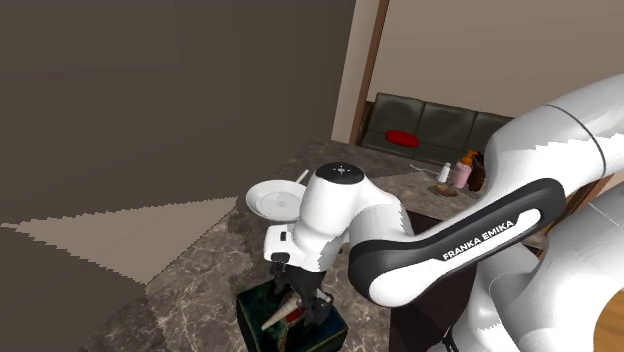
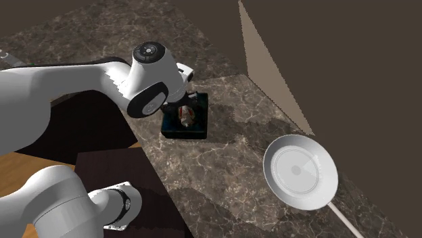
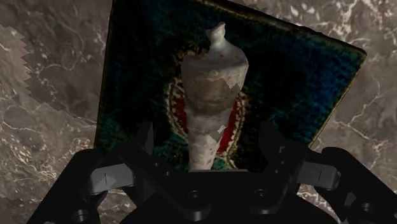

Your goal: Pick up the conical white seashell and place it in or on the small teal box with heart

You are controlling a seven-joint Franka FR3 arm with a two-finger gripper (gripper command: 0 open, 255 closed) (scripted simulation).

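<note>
Hand (image 3: pixel 207 139) open, fingers apart either side of seashell (image 3: pixel 213 83), not touching. Seashell lying on teal box (image 3: pixel 312 83), over heart, on desk (image 3: pixel 51 127). Judged light, rigid, brittle, slick; best gripped across broad mid-body.

- A white round plate (image 2: pixel 300 171) is sitting flat on the counter.
- A dark marbled stone counter (image 2: pixel 230 182) is lying under the plate and spreading out around it.
- A thin pale stick (image 2: pixel 343 218) is lying on the counter, running out from the plate's rim.
- A pinkish bottle with an orange top (image 1: pixel 463 170) is standing well beyond the plate, with a small white bottle (image 1: pixel 444 176) just beside it.
- A dark sofa (image 1: pixel 450 120) is standing farther behind the plate, past the bottles, and a red cushion (image 1: pixel 402 137) is lying on it.
- A plain brown wall (image 1: pixel 170 90) is rising beyond the counter's edge near the plate.
</note>
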